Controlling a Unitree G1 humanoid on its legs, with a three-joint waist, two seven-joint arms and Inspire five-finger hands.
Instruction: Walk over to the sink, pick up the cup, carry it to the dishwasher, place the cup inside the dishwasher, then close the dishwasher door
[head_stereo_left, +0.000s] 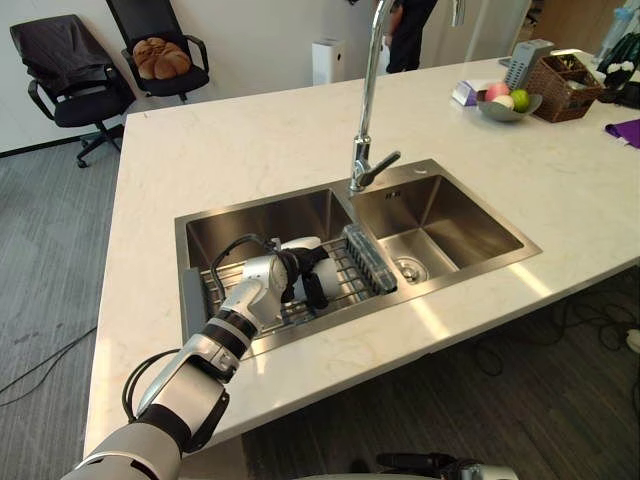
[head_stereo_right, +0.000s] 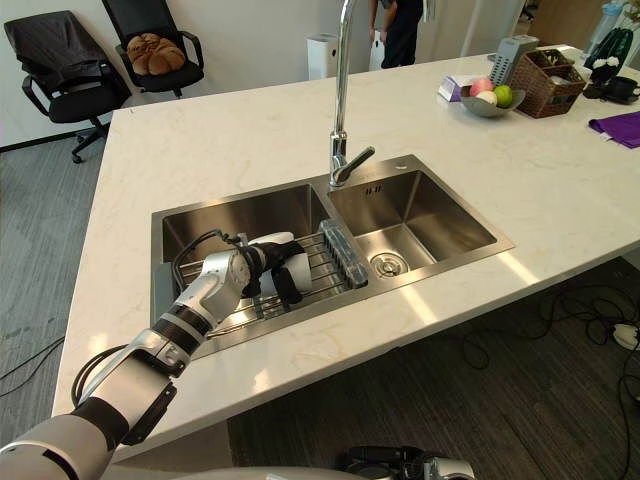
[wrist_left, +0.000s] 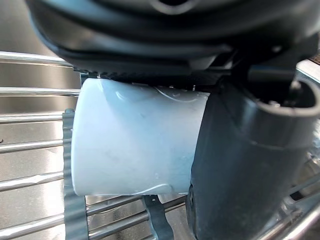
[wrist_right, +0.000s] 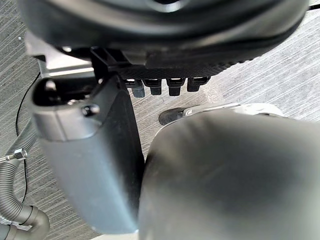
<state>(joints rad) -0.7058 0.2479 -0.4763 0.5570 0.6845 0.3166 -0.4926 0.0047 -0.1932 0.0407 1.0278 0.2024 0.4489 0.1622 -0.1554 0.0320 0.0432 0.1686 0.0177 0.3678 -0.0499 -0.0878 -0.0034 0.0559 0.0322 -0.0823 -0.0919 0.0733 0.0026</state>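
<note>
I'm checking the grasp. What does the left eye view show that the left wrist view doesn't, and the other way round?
Left eye view: the whole sink, faucet, counter and fruit bowl. Left wrist view: the cup close up, on its side over the rack wires, thumb beside it. Both: the left hand curled round the cup.

Close view along the right hand (wrist_right: 165, 35), its dark bulk looming nearest the camera. A thick, smooth thumb (wrist_right: 92, 170) stands out straight from the palm. Beside it a short row of dark fingertips (wrist_right: 156, 88) shows, relaxed and holding nothing. Past the hand lies a grey floor (wrist_right: 280, 75) with a fine ribbed texture. A grey corrugated hose (wrist_right: 12, 197) curves along the floor just beside the thumb and joins a smooth grey bend.
</note>
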